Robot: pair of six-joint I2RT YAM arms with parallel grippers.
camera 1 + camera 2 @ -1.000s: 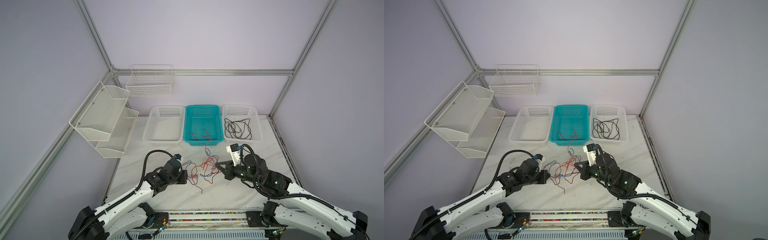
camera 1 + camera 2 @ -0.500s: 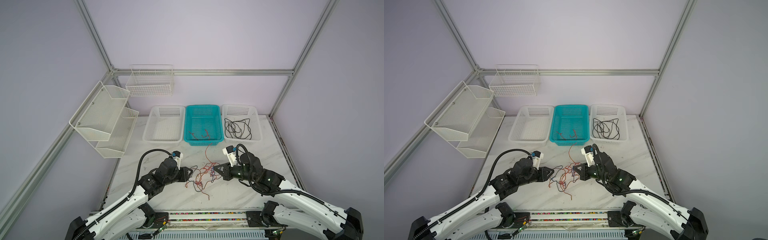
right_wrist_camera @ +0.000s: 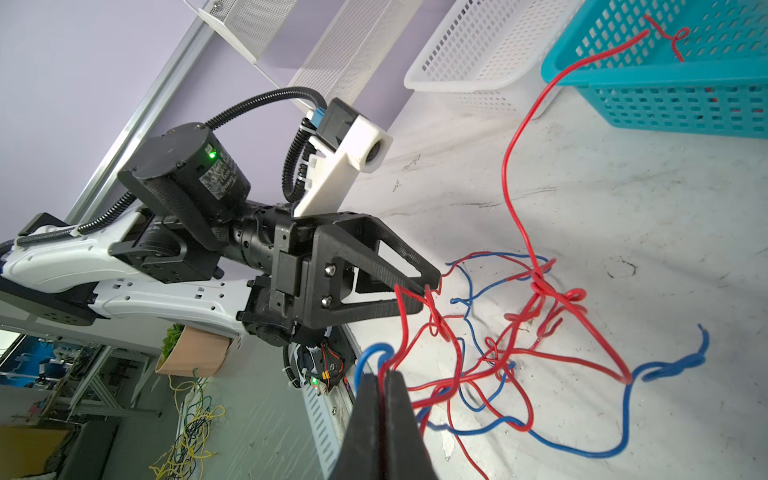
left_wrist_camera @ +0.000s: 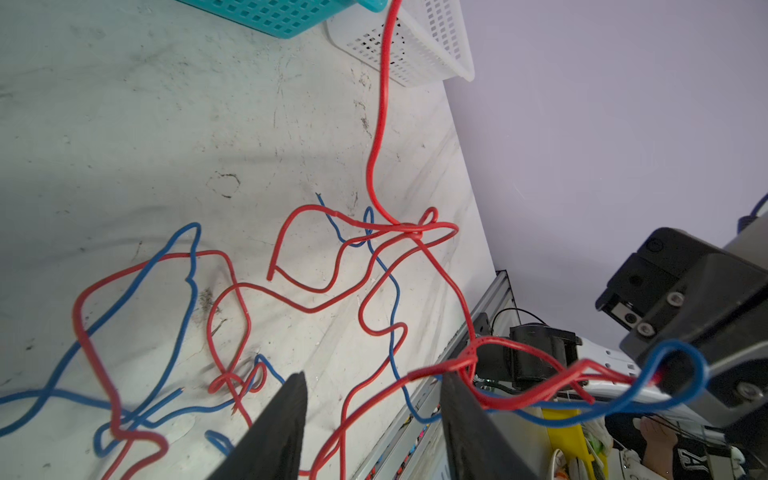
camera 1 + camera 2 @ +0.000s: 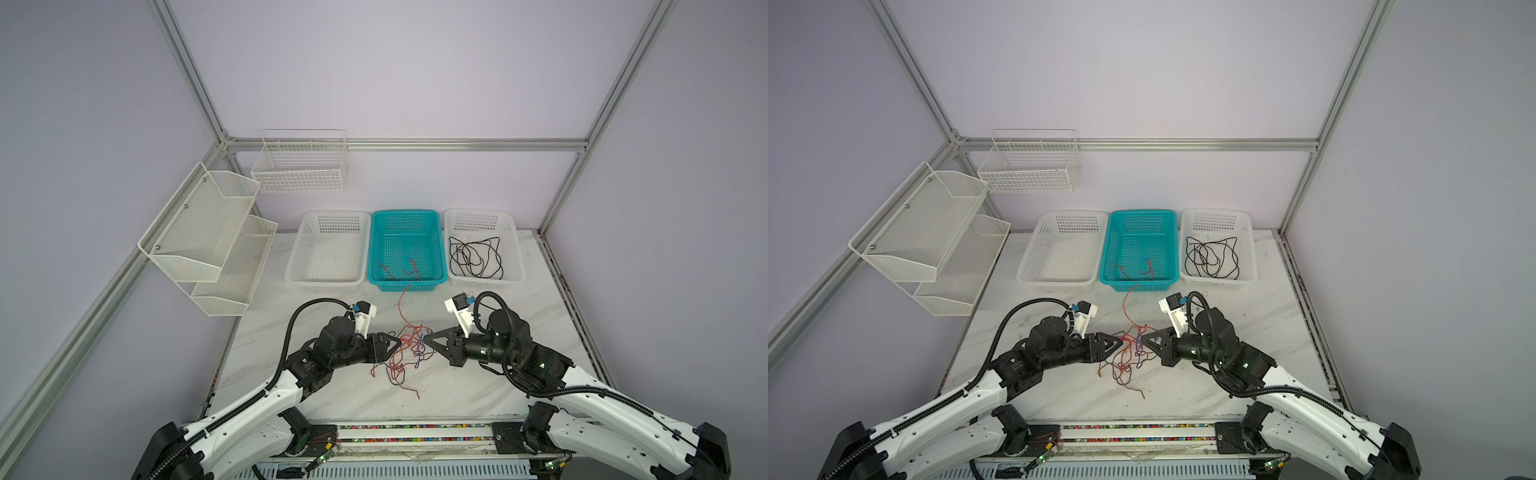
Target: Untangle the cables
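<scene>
My right gripper (image 3: 384,376) hides its own catch. Its two black plastic fingers are pressed flat together, and red and blue strands come out of the seam, but I cannot count how many are pinched there. My left gripper (image 4: 372,376) has its fingers parted with a clear gap between them, and the frame edge cuts off their bases. A red strand lies across the tip of one finger (image 4: 469,424); I cannot tell whether it only rests there or is hooked.

The tangle of thin red-orange and blue cables (image 5: 409,351) sits between my two grippers. Part of it is lifted off the white marble-veined tabletop (image 5: 478,395) and the rest lies on it. In both top views the strands are too fine to follow through the knot. One red strand climbs over the front rim of the teal perforated plastic basket (image 5: 405,212) and ends inside. The left wrist view cuts that strand off at the frame edge.

A thin black cable (image 5: 473,257) lies in loose coils in the white perforated plastic basket (image 5: 482,210) just beside the teal one.

The cable insulation is smooth and glossy, kinked into loops and small tight knots. The tabletop is scuffed with grey smudges. My fingers are matte with a fine ribbed grain, and they are shaped as open triangular frames.
</scene>
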